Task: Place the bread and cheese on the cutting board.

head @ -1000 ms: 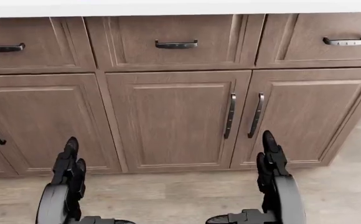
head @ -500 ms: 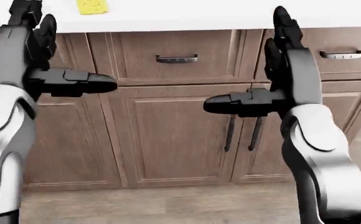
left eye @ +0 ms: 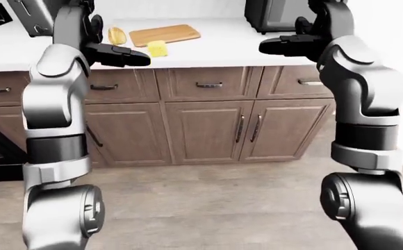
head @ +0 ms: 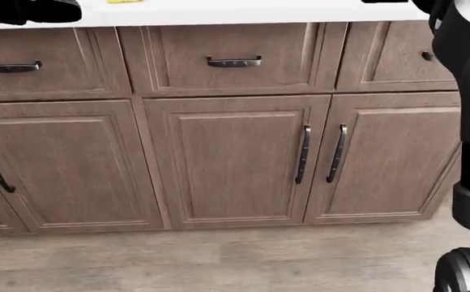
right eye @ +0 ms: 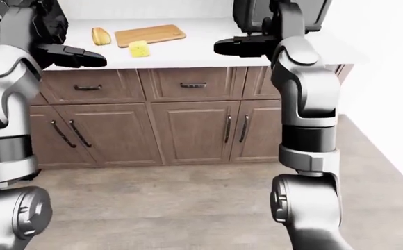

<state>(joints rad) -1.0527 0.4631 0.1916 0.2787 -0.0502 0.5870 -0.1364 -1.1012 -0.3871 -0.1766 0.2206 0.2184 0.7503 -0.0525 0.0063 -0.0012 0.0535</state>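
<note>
Since half a second ago both arms have gone up: in the head view the hands that stood against the drawer fronts are now almost out of the picture's top, and the view itself sits a little lower on the cabinets (head: 235,158), so the camera has shifted too.

The white counter (right eye: 208,41) runs across the top of the eye views above the brown cabinets, with a dark appliance (left eye: 275,15) at its upper right. The robot stands well apart from it, with floor between.

On the counter lies the cutting board (right eye: 150,34), bare as far as the pictures show. The bread (right eye: 100,35) lies just beside the board's left end, and the cheese (right eye: 139,49) sits just below the board's lower left edge; whether it touches the board I cannot tell.

The left hand (left eye: 114,52) is raised at counter height with one finger stretched straight toward the view's middle, holding nothing. The right hand (right eye: 246,46) is raised likewise, a finger pointing left, empty; neither is pressed shut.

By my reading nothing is done yet: both foods remain off the board, and approach, grasping and placing of each are all left.
</note>
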